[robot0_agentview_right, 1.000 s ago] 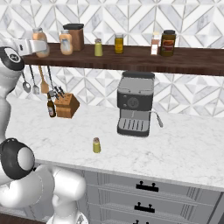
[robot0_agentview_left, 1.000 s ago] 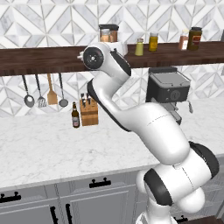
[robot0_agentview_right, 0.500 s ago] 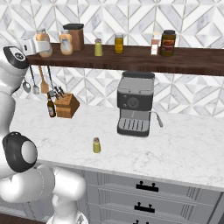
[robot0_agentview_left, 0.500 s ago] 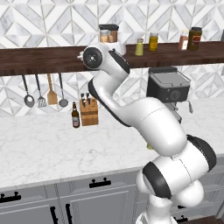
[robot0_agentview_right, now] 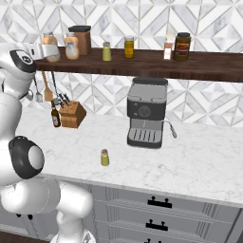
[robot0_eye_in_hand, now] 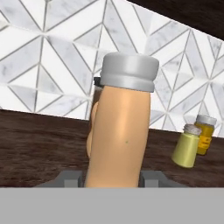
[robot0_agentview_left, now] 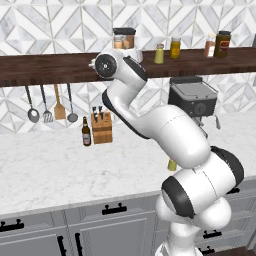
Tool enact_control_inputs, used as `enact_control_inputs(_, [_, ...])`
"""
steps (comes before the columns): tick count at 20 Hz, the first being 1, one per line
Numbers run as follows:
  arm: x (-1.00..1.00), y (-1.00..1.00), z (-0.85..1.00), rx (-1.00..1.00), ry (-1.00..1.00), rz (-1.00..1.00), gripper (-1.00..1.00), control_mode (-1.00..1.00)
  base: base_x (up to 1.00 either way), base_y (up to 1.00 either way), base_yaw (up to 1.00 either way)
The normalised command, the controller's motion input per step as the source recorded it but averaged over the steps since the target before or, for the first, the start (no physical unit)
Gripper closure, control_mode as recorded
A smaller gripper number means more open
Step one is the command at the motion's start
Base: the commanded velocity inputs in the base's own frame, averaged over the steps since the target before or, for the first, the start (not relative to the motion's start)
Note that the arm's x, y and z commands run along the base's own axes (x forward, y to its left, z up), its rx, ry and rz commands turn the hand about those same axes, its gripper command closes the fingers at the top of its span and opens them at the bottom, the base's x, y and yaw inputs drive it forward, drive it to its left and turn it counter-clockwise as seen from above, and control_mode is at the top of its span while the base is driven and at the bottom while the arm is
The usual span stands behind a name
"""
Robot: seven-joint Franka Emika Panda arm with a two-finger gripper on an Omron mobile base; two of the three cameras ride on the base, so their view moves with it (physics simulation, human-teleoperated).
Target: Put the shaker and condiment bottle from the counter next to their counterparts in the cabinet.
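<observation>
Listing by size: cabinet [robot0_agentview_right: 199, 66], dark plank, level with the jaws and running off to their right. Condiment bottle [robot0_eye_in_hand: 120, 131], clamped upright between the jaws at mid-body, its base seemingly at shelf level; light, smooth plastic, probably slippery, best held mid-body as now. Its counterpart bottle [robot0_agentview_right: 71, 45] stands just beside. Shaker [robot0_agentview_right: 105, 157], on the tabletop well below the jaws; small, light, rigid; grip the body below the cap.

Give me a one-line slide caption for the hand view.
Gripper holds the peach-orange condiment bottle at the dark wooden shelf, with the matching shaker standing to one side.
</observation>
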Motion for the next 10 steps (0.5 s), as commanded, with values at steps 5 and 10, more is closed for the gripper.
enact_control_inputs(5, [0.15,0.0,-0.07,0.0,0.0,0.0,1.0,-1.0,0.0,0.0,0.0])
enact_control_inputs(10, [0.17,0.0,-0.12,0.0,0.0,0.0,1.0,-1.0,0.0,0.0,0.0])
